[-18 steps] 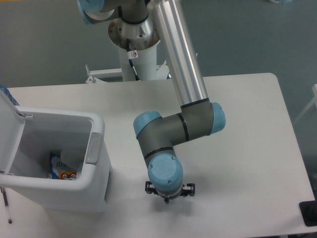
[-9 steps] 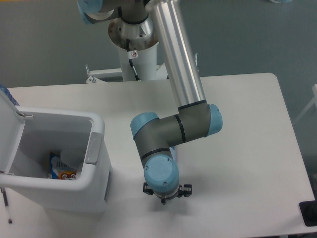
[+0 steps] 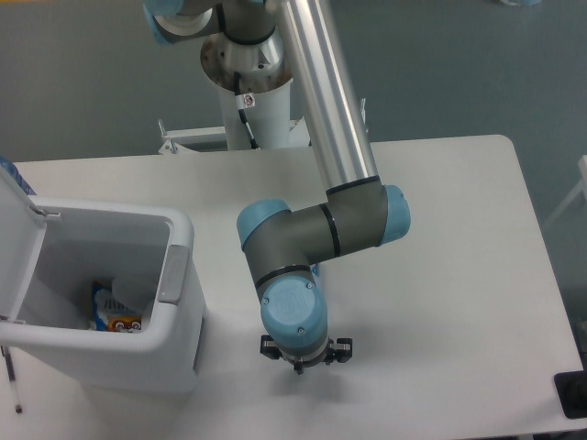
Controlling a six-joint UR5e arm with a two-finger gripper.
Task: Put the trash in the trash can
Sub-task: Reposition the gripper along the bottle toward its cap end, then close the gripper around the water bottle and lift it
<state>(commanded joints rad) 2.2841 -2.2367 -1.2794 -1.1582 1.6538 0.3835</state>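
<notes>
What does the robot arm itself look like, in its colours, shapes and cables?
The arm is a polished silver tube with dark grey joint housings and round light blue caps. A thin black cable with a small white tag runs down the white base column. The gripper is small and black, mostly hidden under the wrist.

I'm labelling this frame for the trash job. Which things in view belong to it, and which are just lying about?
Job:
trash can, lid open
whitish plastic bag inside it
end effector, under the wrist, state unclear

Lying about:
printed snack packet inside the can
dark object at the table's right edge
</notes>
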